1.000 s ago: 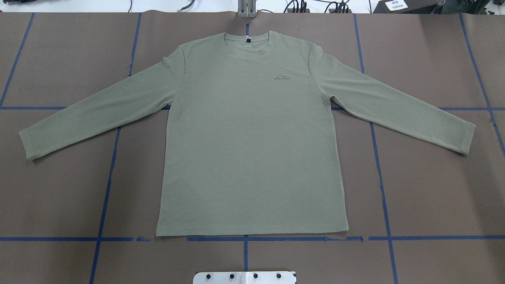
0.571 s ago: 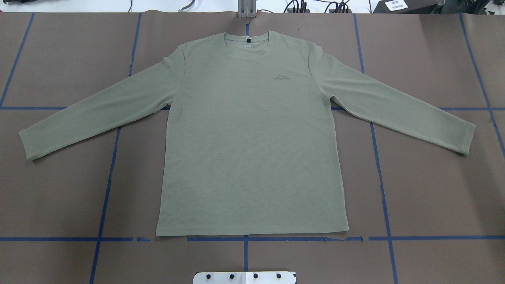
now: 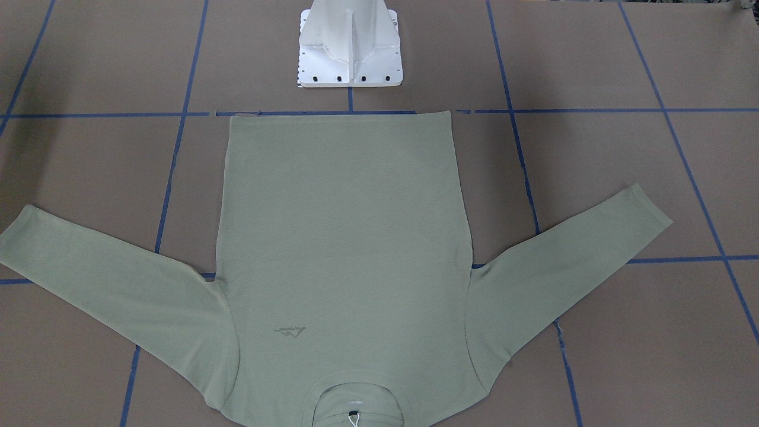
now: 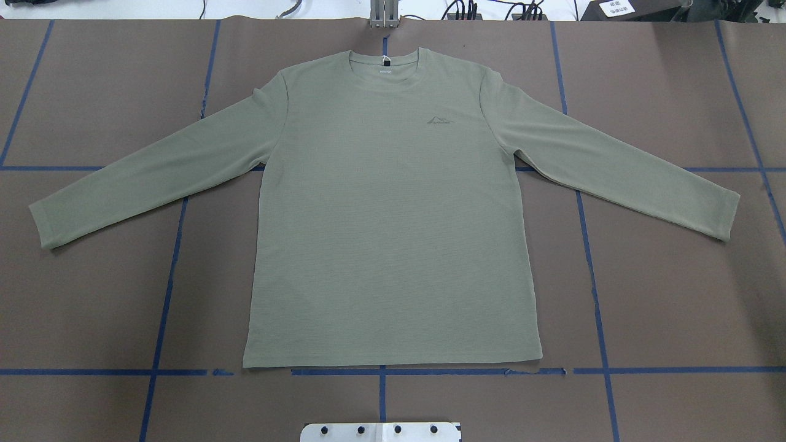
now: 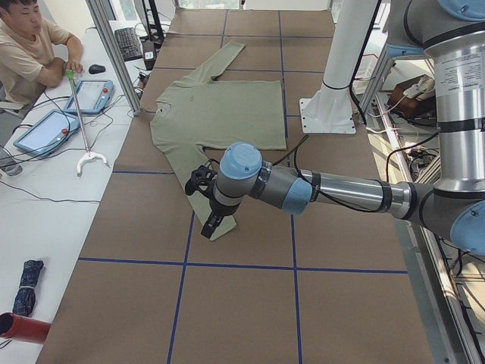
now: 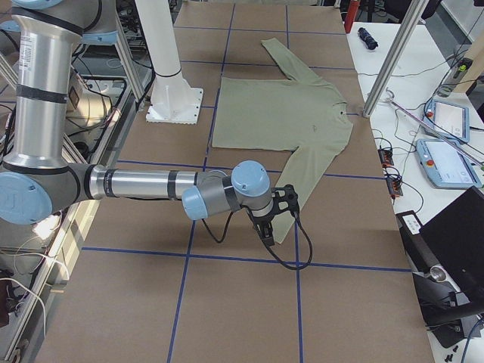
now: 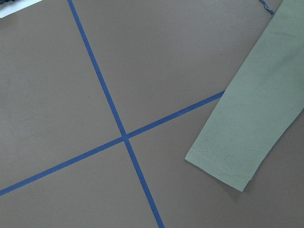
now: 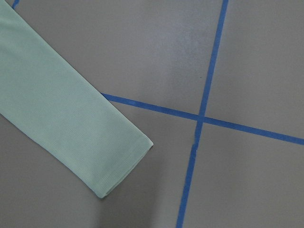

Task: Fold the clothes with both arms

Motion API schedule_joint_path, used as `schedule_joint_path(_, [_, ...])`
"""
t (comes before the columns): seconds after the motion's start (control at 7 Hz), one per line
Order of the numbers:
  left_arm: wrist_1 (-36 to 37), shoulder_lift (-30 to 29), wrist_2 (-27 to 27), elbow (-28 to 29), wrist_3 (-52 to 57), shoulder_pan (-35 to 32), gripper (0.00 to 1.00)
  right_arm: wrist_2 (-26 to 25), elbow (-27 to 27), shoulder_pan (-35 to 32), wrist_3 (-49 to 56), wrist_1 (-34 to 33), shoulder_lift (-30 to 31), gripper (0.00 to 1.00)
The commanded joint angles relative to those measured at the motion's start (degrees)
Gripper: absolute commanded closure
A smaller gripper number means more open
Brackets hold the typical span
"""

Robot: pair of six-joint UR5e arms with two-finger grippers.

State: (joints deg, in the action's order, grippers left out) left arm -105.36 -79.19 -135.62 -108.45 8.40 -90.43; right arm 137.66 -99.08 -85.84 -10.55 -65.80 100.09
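Note:
The clothes are one sage-green long-sleeved shirt (image 4: 393,215) lying flat and face up on the brown table, sleeves spread, neck at the far edge from the robot. It also shows in the front view (image 3: 344,237). My left gripper (image 5: 208,221) hangs over the cuff of the shirt's sleeve on my left side; that cuff (image 7: 228,156) lies flat in the left wrist view. My right gripper (image 6: 266,229) hangs over the other cuff (image 8: 109,156). Both grippers show only in the side views, so I cannot tell whether they are open or shut.
Blue tape lines (image 4: 592,276) grid the brown table cover. The white pedestal base (image 3: 350,53) stands at the robot's edge beyond the hem. A person (image 5: 30,45) sits at a side desk with tablets (image 5: 95,95). A metal frame post (image 6: 389,64) stands near the neck.

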Motion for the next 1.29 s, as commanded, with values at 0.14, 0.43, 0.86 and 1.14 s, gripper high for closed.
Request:
schedule_joint_path(0.14, [-0.1, -0.1, 0.1, -0.2, 0.0, 0.0, 0.00, -9.6, 14.4, 13.9, -29.9, 32.6, -0.8, 0.17])
schedule_joint_path(0.43, [-0.1, -0.1, 0.1, -0.2, 0.1, 0.0, 0.00, -10.0, 21.7, 14.9, -30.1, 38.5, -4.1, 0.34])
schedule_joint_path(0.86, [-0.1, -0.3, 0.1, -0.2, 0.1, 0.0, 0.00, -12.3, 26.3, 17.4, -30.1, 38.6, -7.9, 0.35])
schedule_joint_path(1.14, [-0.2, -0.4, 0.1, -0.1, 0.1, 0.0, 0.00, -13.5, 27.7, 18.7, -30.1, 38.6, -8.7, 0.35])
